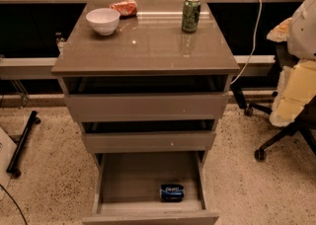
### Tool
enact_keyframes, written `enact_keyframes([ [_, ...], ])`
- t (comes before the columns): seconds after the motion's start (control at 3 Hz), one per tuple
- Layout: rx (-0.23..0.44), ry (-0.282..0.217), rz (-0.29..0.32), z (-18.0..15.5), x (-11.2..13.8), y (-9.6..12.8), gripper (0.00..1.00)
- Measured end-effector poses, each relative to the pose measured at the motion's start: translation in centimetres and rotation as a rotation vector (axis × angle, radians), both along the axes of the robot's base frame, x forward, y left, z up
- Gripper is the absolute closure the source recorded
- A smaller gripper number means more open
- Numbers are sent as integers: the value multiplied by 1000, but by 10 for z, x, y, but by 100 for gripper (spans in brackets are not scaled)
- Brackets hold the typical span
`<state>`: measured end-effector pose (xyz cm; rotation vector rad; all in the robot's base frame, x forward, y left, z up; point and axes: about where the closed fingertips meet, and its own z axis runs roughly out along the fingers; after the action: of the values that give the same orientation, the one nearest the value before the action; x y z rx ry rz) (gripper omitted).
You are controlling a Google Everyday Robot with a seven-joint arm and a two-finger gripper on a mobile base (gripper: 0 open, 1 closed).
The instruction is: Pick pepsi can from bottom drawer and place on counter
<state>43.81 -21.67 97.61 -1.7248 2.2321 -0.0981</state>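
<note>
**Going in for the pepsi can, gripper at the right edge of the screen**

So the pepsi can (172, 192) is lying on its side on the floor of the bottom drawer (129, 175), which is pulled open. The can sits close to the front panel and a bit right of centre.

My plan is to come down from straight above, since the two upper drawers stick out over the back of the drawer. I'd set the jaws across the can's round body rather than its ends, because it looks like it'd roll if nudged. Then lift clear of the front panel before swinging up to the counter (148, 46). There's open top between the white bowl (102, 20) and the green can (191, 15).

Annoying bits: the gripper is right at the edge of the frame, so I can't tell if it's open or closed. The drawer's front panel is cut off at the bottom edge, and the drawer's rear is in shadow.
</note>
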Motion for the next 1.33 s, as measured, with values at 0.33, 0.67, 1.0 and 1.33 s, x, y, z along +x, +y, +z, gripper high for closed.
enact_keyframes([
  [0.33,0,0,0,0,0,0,0],
  [0.67,43,-9,-10,-9,-1,7,0],
  [1.0,167,-20,21,-36,-4,32,0],
  [1.33,256,-41,49,-55,-2,51,0],
])
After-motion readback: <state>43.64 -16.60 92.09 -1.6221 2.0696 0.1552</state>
